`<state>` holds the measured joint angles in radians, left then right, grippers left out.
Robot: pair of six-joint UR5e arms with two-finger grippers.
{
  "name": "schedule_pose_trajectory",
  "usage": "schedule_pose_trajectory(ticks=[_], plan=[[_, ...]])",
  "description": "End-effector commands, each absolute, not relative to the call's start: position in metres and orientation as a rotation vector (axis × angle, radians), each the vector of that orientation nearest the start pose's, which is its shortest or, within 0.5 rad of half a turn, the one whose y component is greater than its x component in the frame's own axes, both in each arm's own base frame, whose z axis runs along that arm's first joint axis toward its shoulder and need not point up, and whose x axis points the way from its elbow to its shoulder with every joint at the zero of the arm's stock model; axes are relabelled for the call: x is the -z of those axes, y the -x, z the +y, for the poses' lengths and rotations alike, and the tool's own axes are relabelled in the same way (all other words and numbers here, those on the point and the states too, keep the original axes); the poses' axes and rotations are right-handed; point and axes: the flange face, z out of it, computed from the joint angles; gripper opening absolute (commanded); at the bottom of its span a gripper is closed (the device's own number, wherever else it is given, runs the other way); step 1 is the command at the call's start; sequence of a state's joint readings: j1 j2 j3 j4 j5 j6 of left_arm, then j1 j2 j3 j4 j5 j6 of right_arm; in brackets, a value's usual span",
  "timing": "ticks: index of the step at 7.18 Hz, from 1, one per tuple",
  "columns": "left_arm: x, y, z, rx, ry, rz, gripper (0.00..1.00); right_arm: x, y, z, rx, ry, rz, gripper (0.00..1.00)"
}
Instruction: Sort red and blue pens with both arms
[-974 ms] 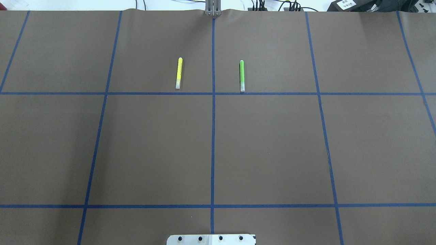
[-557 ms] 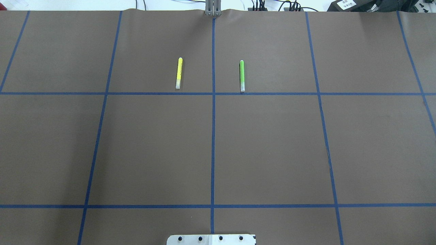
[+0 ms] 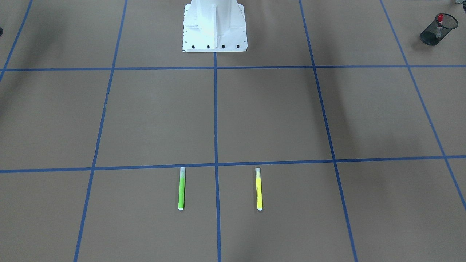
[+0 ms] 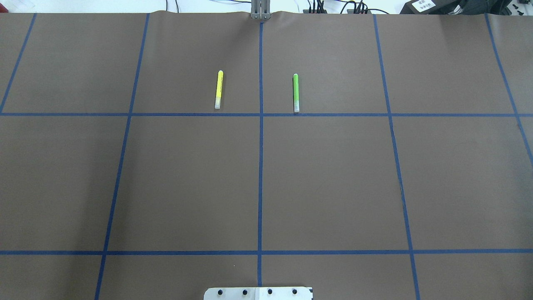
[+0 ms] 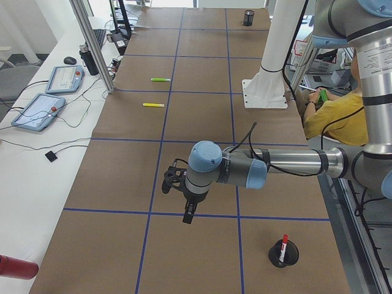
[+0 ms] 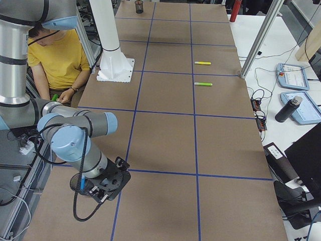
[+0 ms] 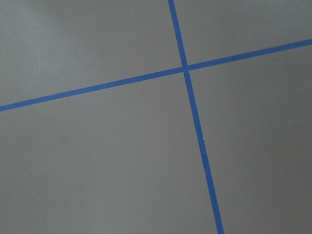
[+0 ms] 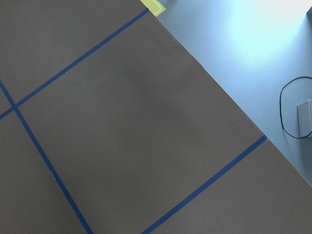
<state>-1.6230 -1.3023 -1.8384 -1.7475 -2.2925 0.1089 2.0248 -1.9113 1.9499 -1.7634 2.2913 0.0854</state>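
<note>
Front-facing view, surface: a brown surface point(image 3: 276, 116) with a grid of blue tape lines point(image 3: 215, 109). The white pedestal point(image 3: 214, 29) stands at the robot's edge.
Front-facing view, pens: a green highlighter point(image 3: 181, 189) and a yellow highlighter point(image 3: 259, 189) lie parallel, one on each side of the middle line. The red marker point(image 3: 440, 18) stands in a black mesh cup point(image 3: 431, 36), far on the robot's left.
Overhead view: both highlighters lie near the far edge, and cables point(image 4: 333, 6) run behind it.
Left side view: the left arm point(image 5: 288, 162) reaches low, and the left claw point(image 5: 190, 211) points down near the red marker's cup. Whether it is released or clenched, I cannot tell.
Left side view, room: a person in a yellow shirt point(image 5: 337, 116) sits behind the pedestal.
Right side view: the right claw point(image 6: 108, 188) hangs low, and its state I cannot tell. The blue highlighter point(image 6: 82, 182) stands in a second mesh cup point(image 6: 76, 185) just beside it.
Wrist views: the left one shows a tape crossing. The right one shows the surface's edge and a black cable point(image 8: 287, 112).
</note>
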Motion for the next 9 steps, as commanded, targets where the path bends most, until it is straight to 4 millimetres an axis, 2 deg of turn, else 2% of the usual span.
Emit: schedule_pose_trajectory(ticks=[1,3,4,5,7,9], plan=[[-0.628,0.087,-0.387,-0.119,-0.228,0.709,1.0,-0.617,-0.148,-0.335,-0.5,-0.003,-0.737,1.0],[-0.625,0.087,-0.389,-0.122,-0.235,0.71,1.0,-0.61,-0.109,-0.364,-0.363,-0.016,-0.742,1.0],[-0.623,0.087,-0.389,-0.123,-0.238,0.71,1.0,-0.61,-0.088,-0.37,-0.293,-0.003,-0.738,1.0],[-0.622,0.087,-0.39,-0.124,-0.241,0.71,1.0,-0.61,-0.077,-0.372,-0.215,-0.011,-0.736,1.0],[-0.624,0.087,-0.388,-0.123,-0.236,0.712,1.0,-0.625,-0.06,-0.37,-0.075,-0.004,-0.723,1.0],[-0.625,0.087,-0.388,-0.123,-0.234,0.712,1.0,-0.632,-0.06,-0.365,0.007,-0.021,-0.722,1.0]])
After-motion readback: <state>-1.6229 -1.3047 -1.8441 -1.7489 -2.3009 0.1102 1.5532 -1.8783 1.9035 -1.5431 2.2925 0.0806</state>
